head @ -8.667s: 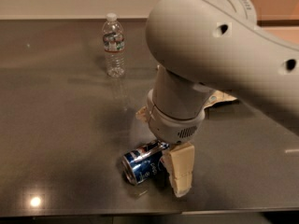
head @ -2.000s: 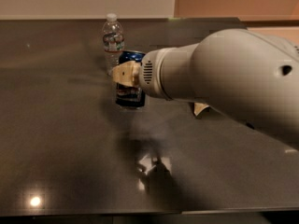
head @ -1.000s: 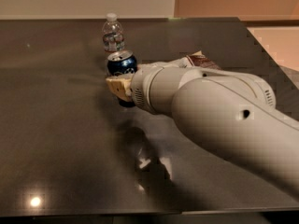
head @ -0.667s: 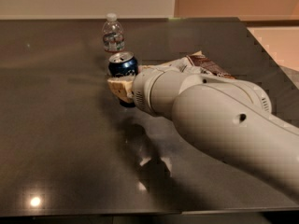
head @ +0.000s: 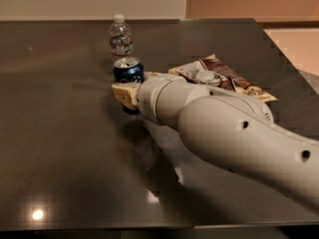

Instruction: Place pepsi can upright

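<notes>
One step in hand: the setting-down; the pepsi can [head: 128,69] stands with its silver top up on the dark table [head: 60,153], so the task looks close to done.
Gripper: the gripper [head: 127,94] sits at the can's lower half, at about 6 o'clock from its top, its tan fingers [head: 121,91] clasped around the blue body.
Pepsi can: left of centre, upright, directly at 6 o'clock from the water bottle [head: 120,37] and just in front of it; whether its base bears fully on the table is hidden by the gripper.
Next move: by my judgement, letting go cleanly and drawing back toward 4 o'clock without nudging the can or the bottle.
Materials: thin smooth aluminium cylinder, likely light and easy to tip; glossy, reflective tabletop; clear ribbed plastic bottle, white cap.
Right side: crinkled foil snack bag [head: 219,74] lying flat at 3 o'clock from the can, behind the smooth, pale rounded arm [head: 234,138].
</notes>
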{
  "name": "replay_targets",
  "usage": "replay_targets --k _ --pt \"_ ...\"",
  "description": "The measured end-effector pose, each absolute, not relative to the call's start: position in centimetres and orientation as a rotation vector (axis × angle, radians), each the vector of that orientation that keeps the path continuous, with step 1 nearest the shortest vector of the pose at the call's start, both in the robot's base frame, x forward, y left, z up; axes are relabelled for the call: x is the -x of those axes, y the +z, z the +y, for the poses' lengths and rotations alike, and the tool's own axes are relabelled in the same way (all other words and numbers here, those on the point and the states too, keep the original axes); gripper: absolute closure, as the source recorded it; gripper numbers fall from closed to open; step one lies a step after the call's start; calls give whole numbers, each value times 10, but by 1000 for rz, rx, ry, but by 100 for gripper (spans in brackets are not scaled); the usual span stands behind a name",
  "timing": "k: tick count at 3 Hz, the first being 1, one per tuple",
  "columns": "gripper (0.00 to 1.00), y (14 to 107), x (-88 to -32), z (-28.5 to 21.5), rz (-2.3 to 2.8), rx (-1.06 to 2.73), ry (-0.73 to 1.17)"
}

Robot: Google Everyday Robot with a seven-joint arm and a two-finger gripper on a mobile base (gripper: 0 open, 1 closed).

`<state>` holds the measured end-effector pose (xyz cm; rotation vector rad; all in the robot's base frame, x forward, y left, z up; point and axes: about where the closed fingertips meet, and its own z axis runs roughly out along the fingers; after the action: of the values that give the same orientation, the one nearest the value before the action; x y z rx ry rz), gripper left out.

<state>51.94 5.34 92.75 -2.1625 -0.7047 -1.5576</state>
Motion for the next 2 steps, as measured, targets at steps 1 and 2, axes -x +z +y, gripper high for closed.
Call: replay_targets --k 1,2 --pt "100 923 -522 55 -691 2138 -1571" --pt "100 915 -523 47 -681 2132 -1582"
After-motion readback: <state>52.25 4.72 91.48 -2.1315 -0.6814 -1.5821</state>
